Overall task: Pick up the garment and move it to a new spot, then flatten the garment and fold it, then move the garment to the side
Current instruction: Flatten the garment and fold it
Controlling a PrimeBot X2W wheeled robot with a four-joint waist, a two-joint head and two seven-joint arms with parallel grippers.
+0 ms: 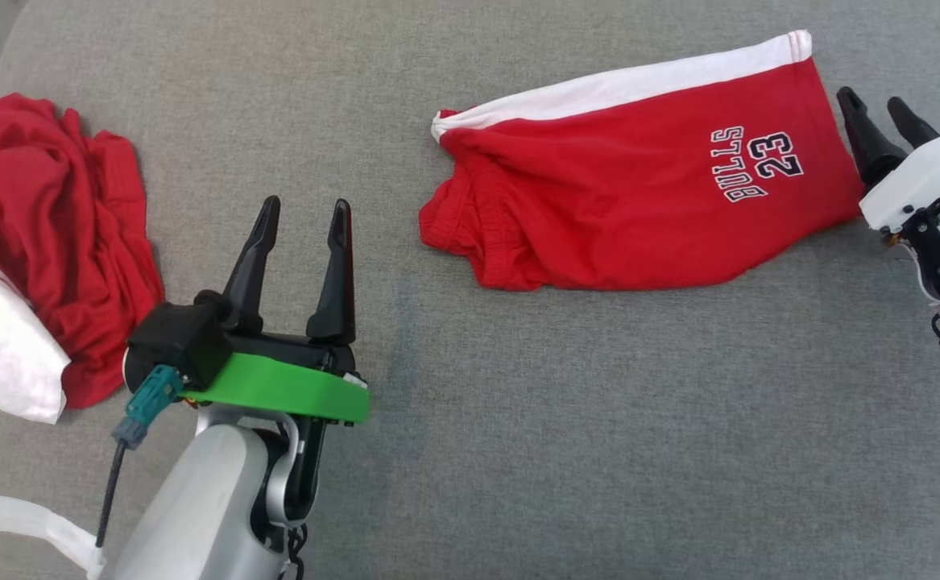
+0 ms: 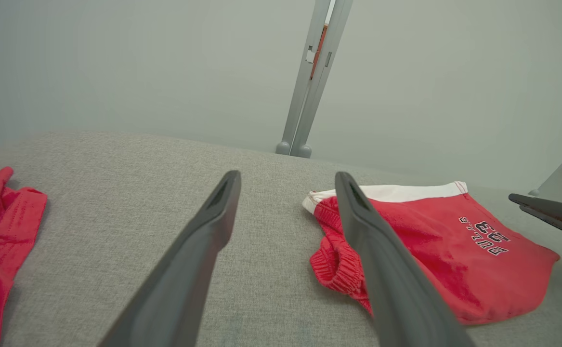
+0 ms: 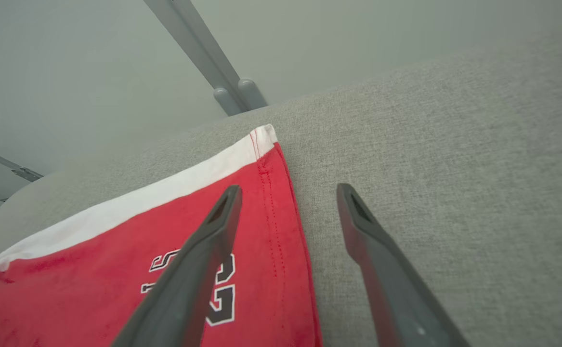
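The garment [image 1: 639, 185] is a pair of red shorts with a white side stripe and "BULLS 23" print, lying folded on the grey fabric surface [image 1: 518, 419] at the upper right. In the left wrist view the garment [image 2: 435, 246] lies right of my fingers. My left gripper [image 1: 306, 219] stands open above bare fabric, left of the waistband, holding nothing. My right gripper [image 1: 880, 109] is open at the garment's right hem edge; in the right wrist view the hem [image 3: 285, 226] runs between its spread fingers, and I cannot tell whether they touch the cloth.
A crumpled red and white pile of clothing [image 1: 35, 242] lies at the left edge. A white strip [image 1: 18, 524] sits at the lower left. A grey metal post [image 2: 309, 82] rises behind the surface's far edge against a pale wall.
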